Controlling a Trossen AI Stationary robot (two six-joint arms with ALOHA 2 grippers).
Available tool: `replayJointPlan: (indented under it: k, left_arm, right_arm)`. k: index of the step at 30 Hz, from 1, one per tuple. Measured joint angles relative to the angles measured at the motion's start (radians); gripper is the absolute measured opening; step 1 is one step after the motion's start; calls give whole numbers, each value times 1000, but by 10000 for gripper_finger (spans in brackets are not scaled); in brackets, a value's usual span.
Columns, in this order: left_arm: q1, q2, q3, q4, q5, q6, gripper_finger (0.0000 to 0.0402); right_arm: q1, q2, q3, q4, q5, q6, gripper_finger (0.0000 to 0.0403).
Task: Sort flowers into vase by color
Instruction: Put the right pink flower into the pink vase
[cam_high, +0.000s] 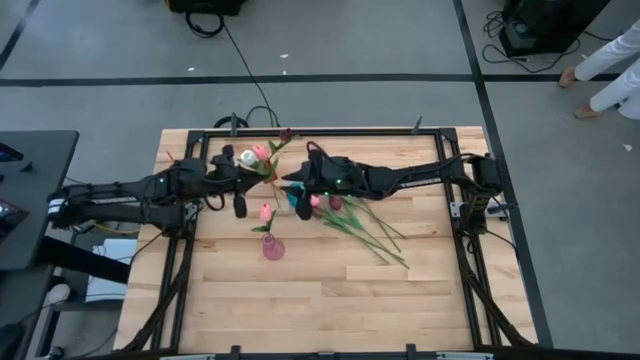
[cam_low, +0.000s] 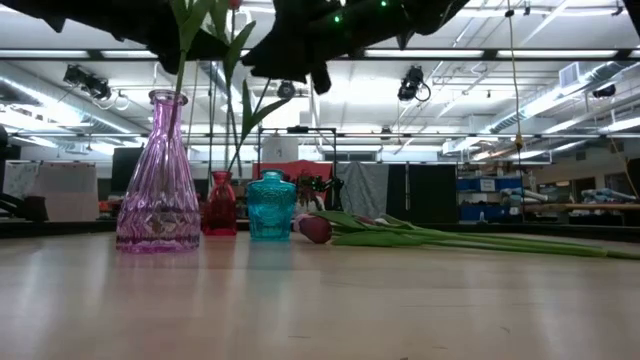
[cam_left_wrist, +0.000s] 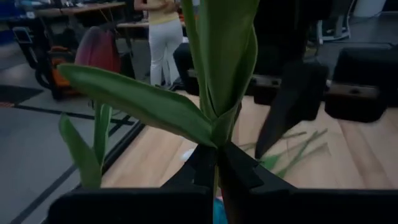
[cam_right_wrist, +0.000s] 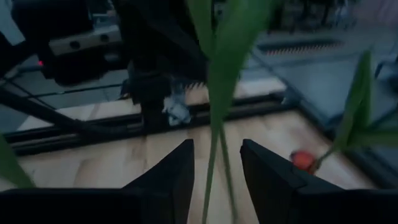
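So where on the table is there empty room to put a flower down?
The whole near half of the table, in front of the pink vase, is bare wood. The far middle is crowded: both grippers, the vases, and loose flowers lying to the right.

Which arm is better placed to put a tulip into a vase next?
Probably the left. The left hand is already shut on a tulip stem above the table, so it could carry it over. The right hand is open, its fingers merely either side of a green stem.
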Motion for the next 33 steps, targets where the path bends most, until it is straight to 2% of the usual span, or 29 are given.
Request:
replayJointPlan:
  k: [9,24,28,33]
  left_arm:
    - [0,70,0,127,0,2,15]
    - [0,72,0,214,54,19,16]
    - [0,72,0,213,56,19,16]
    - [0,72,0,202,56,8,16]
  right_arm:
    - [12,2,-1,35,32,-84,143]
    - [12,2,-1,48,105,-130,116]
    - [12,2,-1,48,106,-131,90]
    - [13,2,-1,43,113,-128,25]
